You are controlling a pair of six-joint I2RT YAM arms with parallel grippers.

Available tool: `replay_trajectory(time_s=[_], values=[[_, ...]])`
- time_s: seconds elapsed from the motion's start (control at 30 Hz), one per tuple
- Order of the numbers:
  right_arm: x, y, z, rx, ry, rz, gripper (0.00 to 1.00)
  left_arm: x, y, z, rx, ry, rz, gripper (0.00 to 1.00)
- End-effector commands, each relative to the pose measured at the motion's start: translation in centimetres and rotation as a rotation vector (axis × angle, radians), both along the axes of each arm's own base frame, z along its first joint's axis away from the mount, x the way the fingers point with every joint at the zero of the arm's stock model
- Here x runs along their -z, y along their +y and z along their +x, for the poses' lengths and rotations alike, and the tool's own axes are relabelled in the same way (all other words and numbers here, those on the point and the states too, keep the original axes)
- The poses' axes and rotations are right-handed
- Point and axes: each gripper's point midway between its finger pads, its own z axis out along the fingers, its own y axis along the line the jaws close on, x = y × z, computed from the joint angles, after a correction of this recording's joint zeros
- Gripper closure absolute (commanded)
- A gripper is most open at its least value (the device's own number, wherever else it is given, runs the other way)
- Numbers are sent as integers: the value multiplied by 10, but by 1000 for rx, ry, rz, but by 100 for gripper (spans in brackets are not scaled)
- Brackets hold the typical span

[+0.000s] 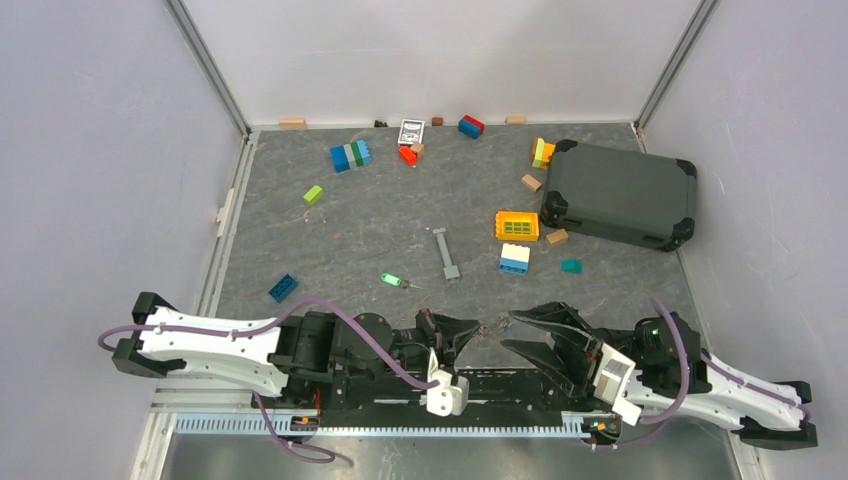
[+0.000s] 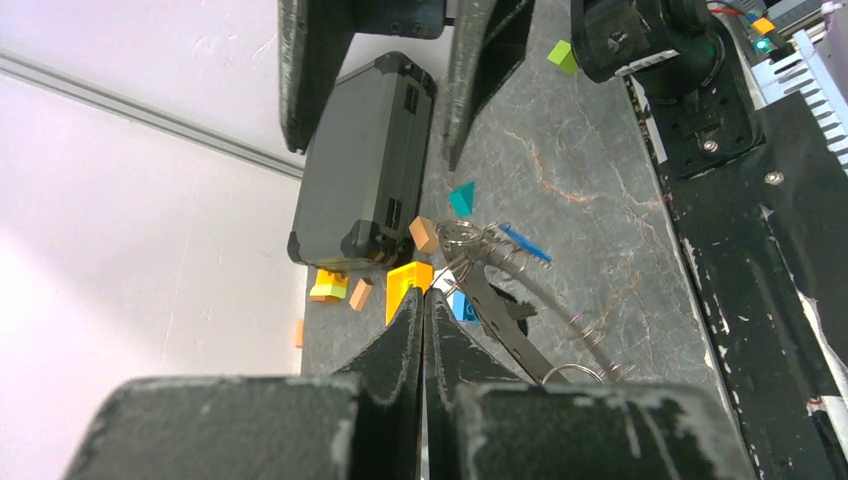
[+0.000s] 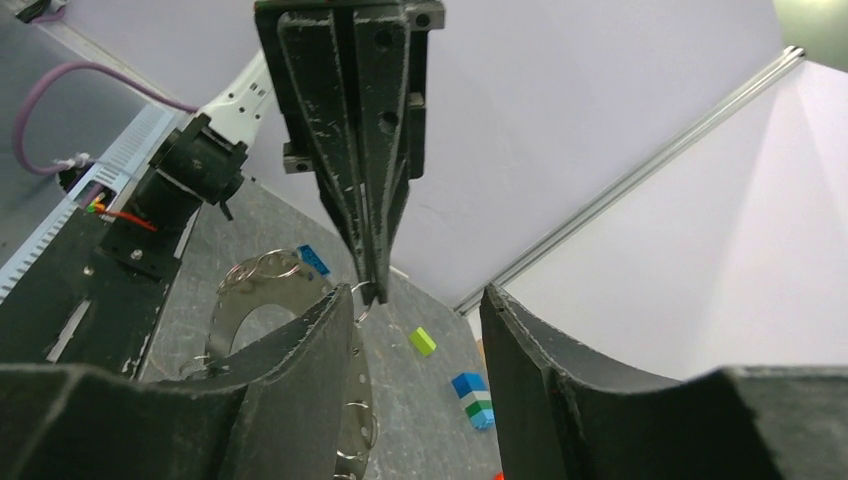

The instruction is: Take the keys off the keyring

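My left gripper [image 1: 478, 328] [image 2: 422, 293] is shut, and in the right wrist view its tip pinches a thin silver wire keyring [image 3: 364, 298]. A curved silver plate [image 3: 250, 300] with holes and several more wire rings hangs from that ring [image 2: 460, 240], high over the table's near edge between the two grippers. My right gripper [image 1: 510, 330] [image 3: 418, 295] faces the left one and stands open. Nothing lies between its fingers, and the plate is beside its left finger [image 3: 300, 350]. A key with a green head [image 1: 392, 281] lies loose on the table.
A long grey metal bar [image 1: 446, 254] lies mid-table. A dark case [image 1: 620, 193] sits at the right, with a yellow grid block [image 1: 517, 225] and a white-and-blue brick [image 1: 514, 258] beside it. Several toy bricks are scattered toward the back. A blue brick [image 1: 283, 288] lies at the left.
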Motion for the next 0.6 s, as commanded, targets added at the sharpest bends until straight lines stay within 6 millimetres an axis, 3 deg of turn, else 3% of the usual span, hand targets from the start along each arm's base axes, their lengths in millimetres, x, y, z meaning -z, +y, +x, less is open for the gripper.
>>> replay_trajectory(time_s=[0.0, 0.27, 0.57], values=[[19, 11, 0, -16, 15, -71, 45, -43, 6, 4, -11, -55, -108, 98], [37, 36, 6, -20, 53, -151, 58, -46, 10, 6, -20, -55, -122, 98], [29, 43, 17, 26, 103, -94, 74, -47, 13, 6, -26, -41, -135, 98]])
